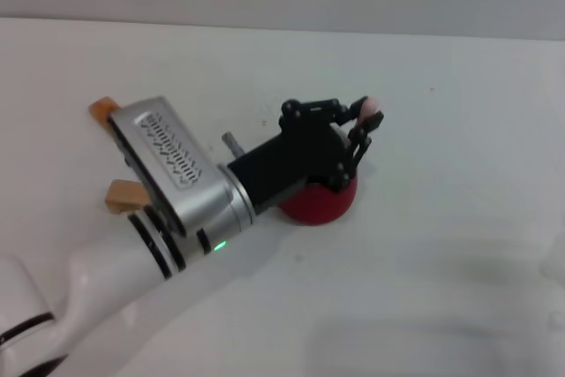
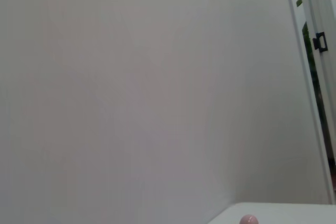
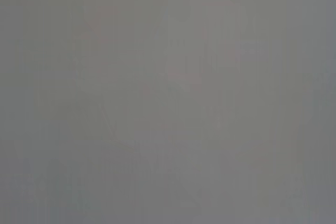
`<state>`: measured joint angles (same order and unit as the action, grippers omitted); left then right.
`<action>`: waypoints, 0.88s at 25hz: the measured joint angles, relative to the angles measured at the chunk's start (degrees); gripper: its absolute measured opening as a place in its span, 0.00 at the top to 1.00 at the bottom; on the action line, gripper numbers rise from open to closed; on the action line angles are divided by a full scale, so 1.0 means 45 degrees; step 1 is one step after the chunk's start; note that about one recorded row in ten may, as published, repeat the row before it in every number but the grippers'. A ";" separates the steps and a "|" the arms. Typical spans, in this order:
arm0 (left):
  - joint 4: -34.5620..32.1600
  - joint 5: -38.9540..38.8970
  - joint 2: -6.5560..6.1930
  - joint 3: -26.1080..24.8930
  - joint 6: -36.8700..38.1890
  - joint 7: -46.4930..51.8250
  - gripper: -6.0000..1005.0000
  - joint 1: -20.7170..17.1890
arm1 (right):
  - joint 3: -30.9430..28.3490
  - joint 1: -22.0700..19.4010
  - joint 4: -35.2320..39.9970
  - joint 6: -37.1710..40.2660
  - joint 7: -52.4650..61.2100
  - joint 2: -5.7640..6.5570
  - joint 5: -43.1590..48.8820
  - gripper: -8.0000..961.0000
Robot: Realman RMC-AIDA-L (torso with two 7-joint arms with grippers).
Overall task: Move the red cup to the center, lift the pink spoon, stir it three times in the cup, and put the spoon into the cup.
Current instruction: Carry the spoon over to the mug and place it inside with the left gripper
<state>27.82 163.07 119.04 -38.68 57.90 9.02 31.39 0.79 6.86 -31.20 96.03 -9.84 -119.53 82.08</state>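
Note:
The red cup [image 1: 323,205] stands near the middle of the white table [image 1: 459,218], mostly hidden under my left arm; only its lower dark-red side shows. My left gripper [image 1: 364,117] is right above the cup, shut on the pink spoon [image 1: 373,109]. Only the pale pink end of the spoon's handle shows between the fingertips. That pink end also shows in the left wrist view [image 2: 249,220]. The spoon's metal bowl and the cup's inside are hidden by the gripper. My right gripper is out of view, and the right wrist view shows only flat grey.
Two tan wooden blocks [image 1: 104,109] [image 1: 124,194] lie on the table left of the cup, partly behind my left arm's silver wrist [image 1: 172,165]. A grey wall rises behind the table's far edge.

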 joint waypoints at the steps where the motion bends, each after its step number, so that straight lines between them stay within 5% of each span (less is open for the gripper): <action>1: 0.0053 0.0001 -0.0018 0.0034 0.0025 -0.0027 0.85 -0.0148 | -0.0001 0.0000 0.0001 -0.0006 0.0000 0.0000 0.0000 0.99; 11: 0.0266 0.0014 -0.0198 -0.0382 0.0532 -0.0167 0.85 -0.1341 | -0.0001 0.0026 0.0001 -0.0152 -0.0001 0.0015 0.0000 0.99; 22: -0.0252 0.0007 -0.0150 -0.1032 0.0222 -0.0188 0.84 -0.0700 | -0.0001 0.0040 0.0001 -0.0210 0.0000 0.0021 0.0000 0.99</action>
<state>26.69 163.10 118.36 -43.32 58.90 8.17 28.24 0.79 7.03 -31.20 95.08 -9.84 -119.44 82.09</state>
